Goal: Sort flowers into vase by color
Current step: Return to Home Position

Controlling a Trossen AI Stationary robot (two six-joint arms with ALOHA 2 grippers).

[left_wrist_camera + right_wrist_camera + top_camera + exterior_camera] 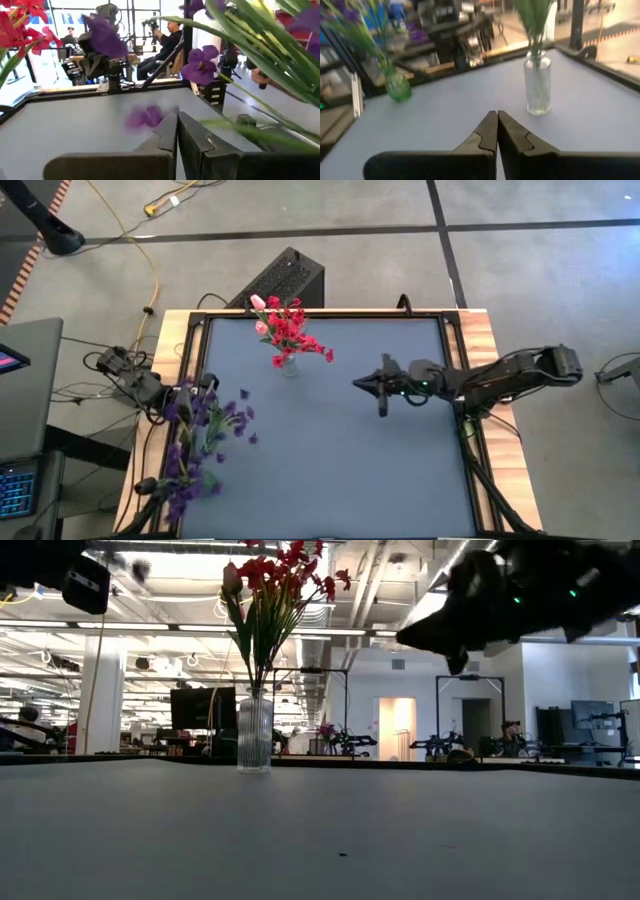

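A clear ribbed vase (288, 366) (255, 733) (538, 86) stands on its base at the table's far middle, holding red blossom sprays (292, 330) and pink tulip buds (259, 303) by their stems. Purple flowers (200, 438) (201, 66) stand at the table's left edge in a green vase (398, 88). My right gripper (362, 383) (496, 117) is shut on nothing, in the air to the right of the clear vase. My left gripper (177, 119) is shut and empty at the left edge, beside the purple flowers.
The grey table top (340, 470) lies bare across its middle and near side. A raised dark frame (455, 350) runs round it. A black box (282, 280) sits behind the far edge. People sit in the room beyond the table (167, 37).
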